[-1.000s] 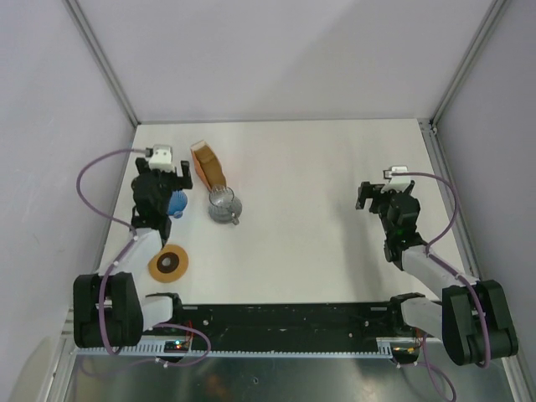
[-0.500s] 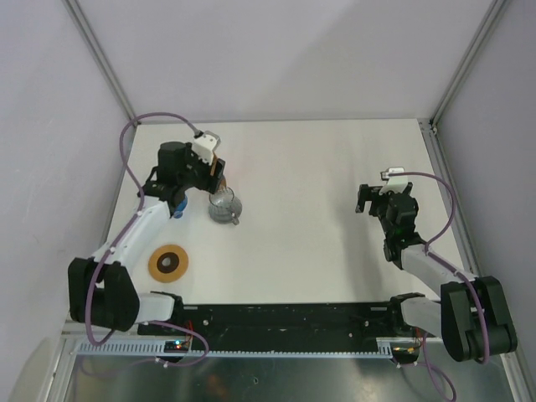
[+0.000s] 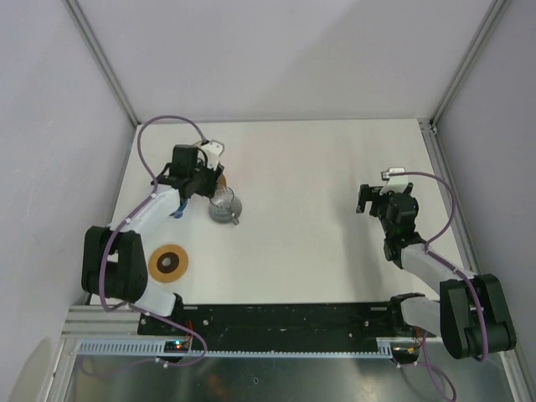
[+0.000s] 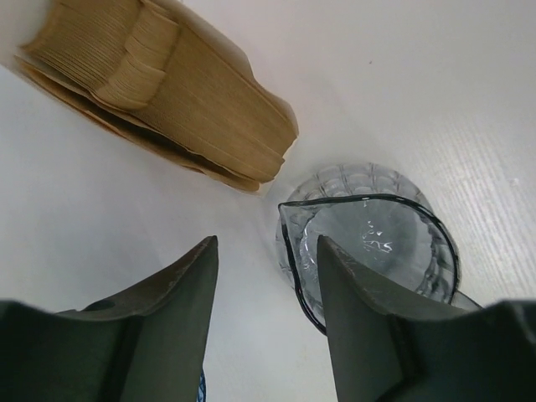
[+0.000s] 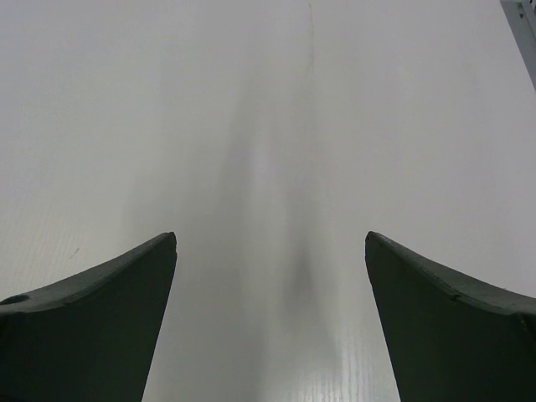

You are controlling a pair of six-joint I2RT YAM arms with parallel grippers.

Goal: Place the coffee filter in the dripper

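White tabletop point(image 4: 419, 67) carries the thin, pale tan paper coffee filter stack point(image 4: 184, 100) at eleven o'clock of my left end effector point(image 4: 266, 247), jaws apart; right end effector point(image 5: 270, 239) likewise. Paper looks feather-light, floppy: I'd pinch one top edge.

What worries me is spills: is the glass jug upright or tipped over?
Upright: the glass jug stands mouth up, its rim and spout seen from above.
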